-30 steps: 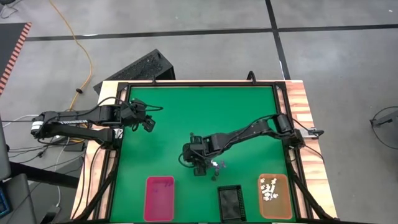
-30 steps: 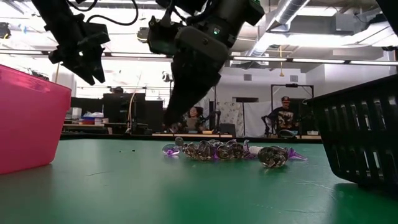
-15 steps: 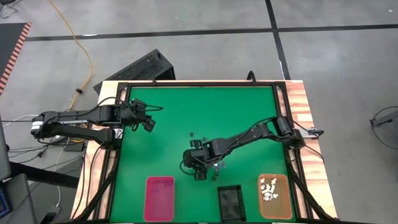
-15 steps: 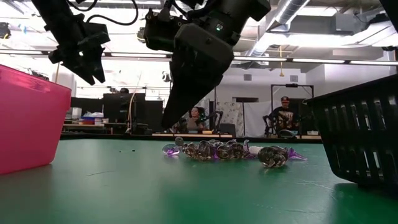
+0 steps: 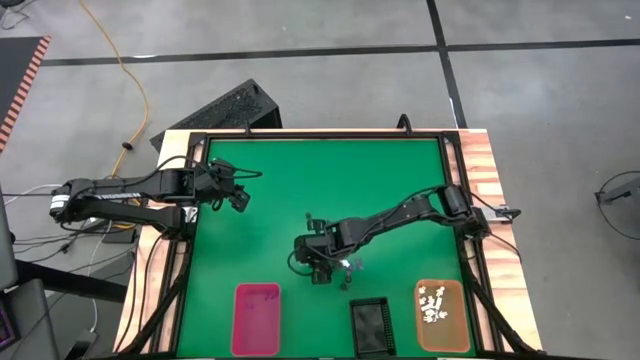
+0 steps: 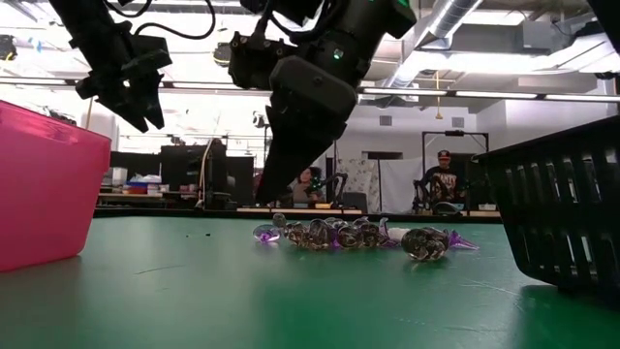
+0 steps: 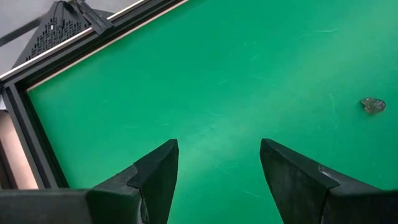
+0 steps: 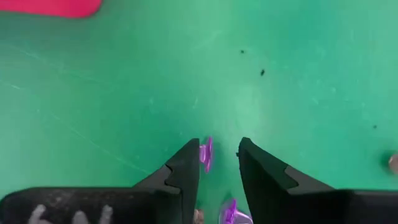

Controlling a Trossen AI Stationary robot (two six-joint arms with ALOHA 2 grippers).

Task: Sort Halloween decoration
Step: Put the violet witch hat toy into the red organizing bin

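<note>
Covering the bench (image 5: 300, 190), green felt carries a pink tray (image 5: 256, 318), a slatted black tray (image 5: 369, 326) and an orange tray (image 5: 441, 316) at six o'clock. The left end effector (image 7: 214, 163) gapes empty at nine o'clock. The right end effector (image 8: 217, 155), partly parted, grips nothing I can confirm above the purple trinkets (image 6: 363, 236), strung crosswise near centre; only its wrist view shows trinkets beside the fingers.

Overhead, table-level, two wrist views

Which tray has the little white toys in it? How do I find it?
Look at the green table from above, along the edge where three trays sit in a row. The orange tray is at the right end, beside the black tray. Only it holds white trinkets; the pink tray holds a few purple ones.
</note>
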